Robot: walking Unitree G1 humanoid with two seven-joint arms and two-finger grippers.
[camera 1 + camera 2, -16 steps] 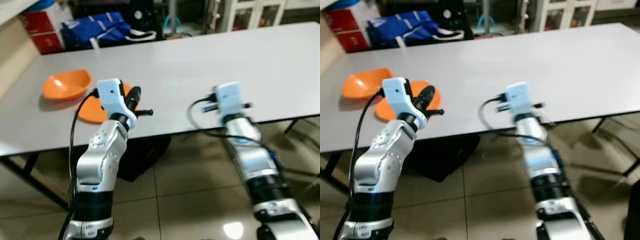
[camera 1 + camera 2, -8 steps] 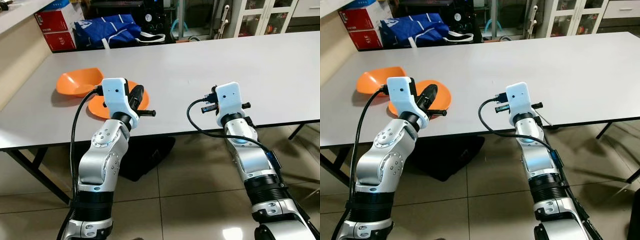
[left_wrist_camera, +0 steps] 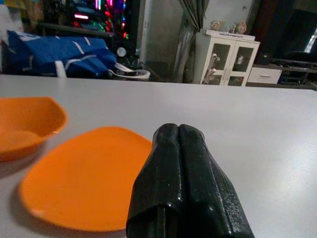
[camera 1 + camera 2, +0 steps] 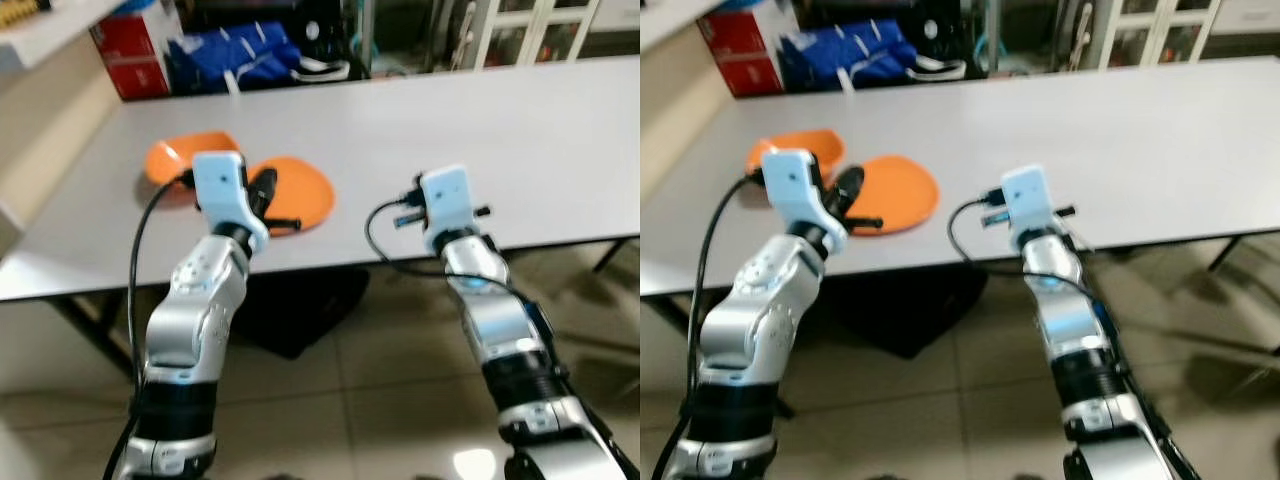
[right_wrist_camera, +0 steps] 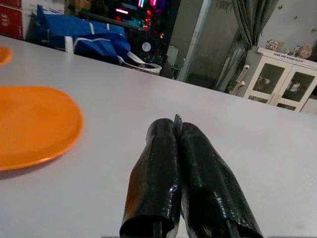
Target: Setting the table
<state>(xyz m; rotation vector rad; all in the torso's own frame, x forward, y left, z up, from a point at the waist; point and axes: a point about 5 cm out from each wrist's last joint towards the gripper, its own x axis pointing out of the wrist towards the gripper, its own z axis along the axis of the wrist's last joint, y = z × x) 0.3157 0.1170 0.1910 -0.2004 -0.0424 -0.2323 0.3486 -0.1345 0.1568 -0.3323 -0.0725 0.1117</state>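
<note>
1. A long grey desk (image 4: 520, 130) carries an orange plate (image 4: 298, 192) and an orange bowl (image 4: 182, 158), the bowl just beside the plate on the robot's left
2. The left gripper (image 3: 181, 135) is clenched with nothing in it, held over the near desk edge, just short of the plate
3. The right gripper (image 5: 177, 130) is clenched on a thin metal fork (image 5: 177, 119), only its tines peeking out between the tips, above bare desk to the right of the plate
4. A blue bag (image 4: 232, 55) lies behind the desk
</note>
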